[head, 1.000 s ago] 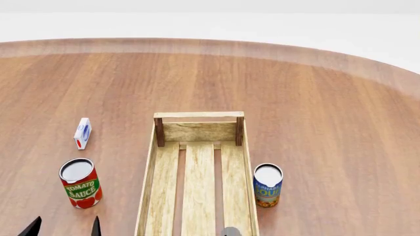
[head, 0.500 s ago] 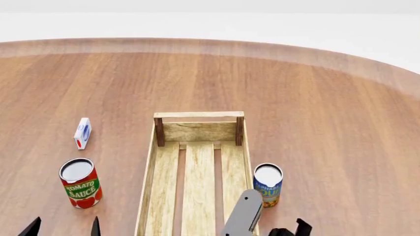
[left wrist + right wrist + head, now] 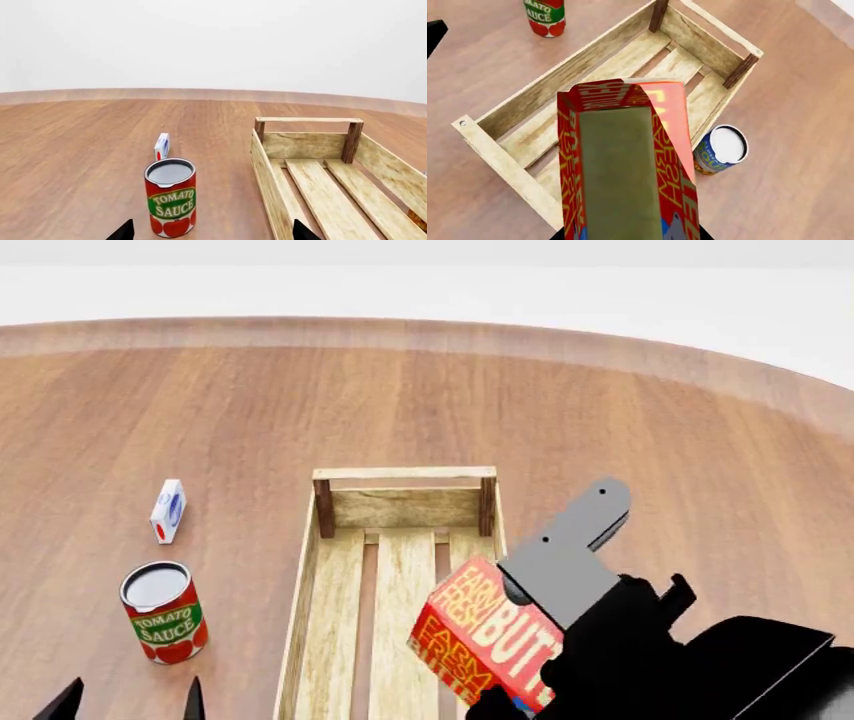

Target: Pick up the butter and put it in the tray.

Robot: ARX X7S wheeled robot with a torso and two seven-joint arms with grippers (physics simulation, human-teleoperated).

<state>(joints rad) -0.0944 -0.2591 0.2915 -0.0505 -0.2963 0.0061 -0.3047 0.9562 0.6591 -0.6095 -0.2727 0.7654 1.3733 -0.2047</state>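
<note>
The butter [image 3: 483, 642], a red-and-orange carton, is clamped in my right gripper [image 3: 547, 585] and held tilted in the air over the near right part of the tray [image 3: 404, 474]. In the right wrist view the butter [image 3: 627, 160] fills the middle, above the tray [image 3: 500, 160], with the gripper [image 3: 630, 236] shut on its lower end. The tray is a long pale wooden crate with nothing in it. My left gripper [image 3: 130, 706] is open and empty at the near left, just short of the tomato sauce can; its black tips show in the left wrist view [image 3: 212, 235].
A tomato sauce can [image 3: 163, 612] stands left of the tray and also shows in the left wrist view [image 3: 171, 197]. A small white-blue-red carton [image 3: 167, 510] stands behind it. A blue soup can [image 3: 720, 150] stands against the tray's right side, hidden in the head view by my right arm.
My right arm has risen into the head view from the bottom edge, carrying the butter up and forward over the tray's right side. The left gripper has not moved.
</note>
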